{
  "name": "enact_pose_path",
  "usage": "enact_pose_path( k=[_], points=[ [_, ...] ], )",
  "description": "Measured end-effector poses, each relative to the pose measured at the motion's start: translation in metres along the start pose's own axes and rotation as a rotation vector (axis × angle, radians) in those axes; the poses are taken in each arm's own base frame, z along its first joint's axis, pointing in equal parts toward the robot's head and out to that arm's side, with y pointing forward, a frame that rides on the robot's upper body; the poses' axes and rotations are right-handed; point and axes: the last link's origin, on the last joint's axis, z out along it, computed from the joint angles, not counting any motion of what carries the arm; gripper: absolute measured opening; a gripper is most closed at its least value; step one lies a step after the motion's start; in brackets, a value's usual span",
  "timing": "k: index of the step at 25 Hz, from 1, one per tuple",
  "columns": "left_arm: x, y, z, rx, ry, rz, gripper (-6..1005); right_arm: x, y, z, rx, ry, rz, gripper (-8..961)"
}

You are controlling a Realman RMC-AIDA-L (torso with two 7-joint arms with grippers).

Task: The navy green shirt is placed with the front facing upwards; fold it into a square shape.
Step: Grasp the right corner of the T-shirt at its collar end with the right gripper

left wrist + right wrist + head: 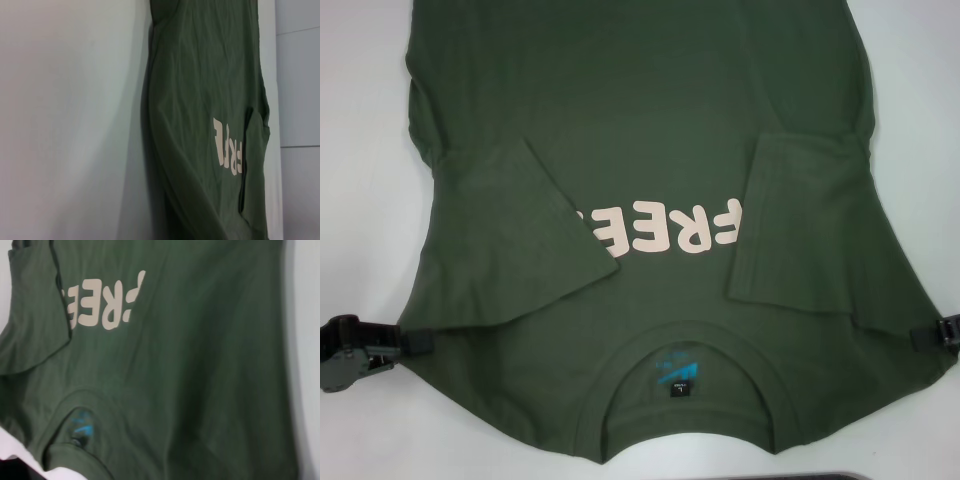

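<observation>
Your dark green shirt lies front up on the white table, collar nearest the robot, pale "FREE!" lettering reading upside down in the head view. Both short sleeves are folded inward over the chest — the left sleeve covers the end of the lettering, the right sleeve covers its start. The teal neck label shows inside the ribbed collar.

Your left gripper sits at the shirt's left shoulder edge, right gripper at the right shoulder edge — the left looks clamped on the fabric, but whether the right's fingers are parted or clamped on cloth can't be told. Wrist views show mostly shirt and table.
</observation>
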Motion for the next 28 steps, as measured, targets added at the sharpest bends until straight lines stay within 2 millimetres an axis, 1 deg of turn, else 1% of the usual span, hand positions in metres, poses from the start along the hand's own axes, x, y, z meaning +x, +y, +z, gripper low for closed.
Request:
enact_pose_path(
  k=[7, 17, 22, 28],
  points=[
    [-0.0001, 0.0002, 0.0004, -0.001, -0.001, 0.000, 90, -0.0040, 0.0053, -0.0006, -0.030, -0.015, -0.021, 882],
    [0.0001, 0.0008, 0.0007, -0.003, -0.003, 0.001, 94, -0.0038, 0.0047, 0.0007, -0.025, -0.009, -0.015, 870],
    [0.0004, 0.0012, 0.0007, -0.006, 0.000, 0.003, 95, -0.0044, 0.0036, 0.0014, -0.015, -0.005, -0.010, 788],
    [0.0007, 0.0017, 0.0007, -0.010, 0.002, 0.005, 97, -0.0061, 0.0024, 0.0040, 0.001, -0.001, 0.000, 789]
  ],
)
